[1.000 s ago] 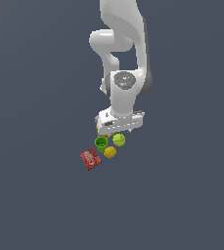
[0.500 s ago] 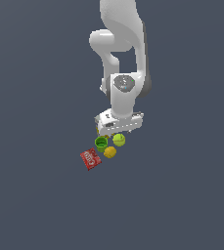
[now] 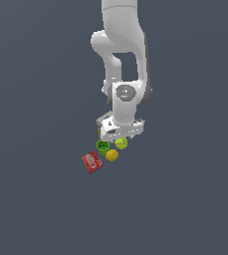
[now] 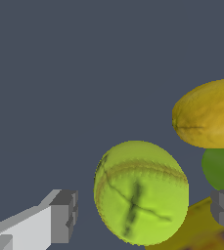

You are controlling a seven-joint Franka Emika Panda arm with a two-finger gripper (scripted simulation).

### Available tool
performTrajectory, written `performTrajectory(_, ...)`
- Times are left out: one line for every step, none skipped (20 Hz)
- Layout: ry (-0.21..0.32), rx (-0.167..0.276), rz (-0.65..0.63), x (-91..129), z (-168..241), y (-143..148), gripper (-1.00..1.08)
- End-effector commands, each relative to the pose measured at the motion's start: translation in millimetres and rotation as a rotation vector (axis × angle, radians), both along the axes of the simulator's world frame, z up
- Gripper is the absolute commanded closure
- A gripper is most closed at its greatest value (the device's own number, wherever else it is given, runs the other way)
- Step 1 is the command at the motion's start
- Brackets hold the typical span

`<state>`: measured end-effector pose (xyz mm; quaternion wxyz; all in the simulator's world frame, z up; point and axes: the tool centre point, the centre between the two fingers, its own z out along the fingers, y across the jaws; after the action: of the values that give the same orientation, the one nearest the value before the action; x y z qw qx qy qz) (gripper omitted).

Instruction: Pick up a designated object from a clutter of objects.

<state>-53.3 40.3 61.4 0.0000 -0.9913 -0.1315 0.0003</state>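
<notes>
Fingers first: my gripper (image 4: 143,215) stands wide, holding nothing. In the wrist view one grey fingertip (image 4: 64,216) shows on one side of the tennis ball (image 4: 142,193) and the other pad on the far side, each with a gap to the ball's skin. The ball lies squarely between them, so the closing line runs through its middle. Being round, it has no long axis to line up with; only the centring matters, and that looks good.

In the exterior view the tennis ball (image 3: 121,143) sits directly under my hand, partly hidden by it. I judge the fingers are not yet low enough around it, though how far they clear the floor I cannot tell.

Neighbours, working outward from the ball in the exterior view:
- Green cup (image 3: 103,146) at about 9 o'clock, just beside the ball. In the wrist view it crowds the far pad; that finger could clip it on the way down.
- Orange-yellow ball (image 3: 112,155) at about 7 o'clock, near.
- White-and-yellow box (image 3: 105,124) at about 11 o'clock, mostly behind my hand.
- Red packet (image 3: 91,162) at about 8 o'clock, farthest out and lying flat.

Judgement: a straight descent, then closing, with the cup side the risk.
</notes>
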Motion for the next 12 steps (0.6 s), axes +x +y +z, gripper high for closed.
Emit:
performTrajectory(0.0,0.0,0.0,-0.2,-10.5,-0.1,-0.92)
performTrajectory(0.0,0.0,0.0,-0.2,-13.5,-0.1,-0.92)
performTrajectory(0.0,0.0,0.0,-0.1,-16.0,-0.1,-0.92)
performTrajectory(-0.001,0.0,0.001,-0.1,-17.6,0.1,-0.92)
performTrajectory(-0.001,0.0,0.001,0.0,-19.0,0.1,-0.92)
performTrajectory(-0.001,0.0,0.001,0.0,-19.8,0.1,-0.92)
performTrajectory(-0.001,0.0,0.001,0.0,-20.0,0.1,-0.92)
performTrajectory(-0.001,0.0,0.001,0.0,-20.0,0.1,1.08)
performTrajectory(-0.001,0.0,0.001,0.0,-20.0,0.1,1.08)
performTrajectory(-0.001,0.0,0.001,0.0,-20.0,0.1,1.08)
performTrajectory(-0.001,0.0,0.001,0.0,-20.0,0.1,1.08)
performTrajectory(-0.001,0.0,0.001,0.0,-20.0,0.1,1.08)
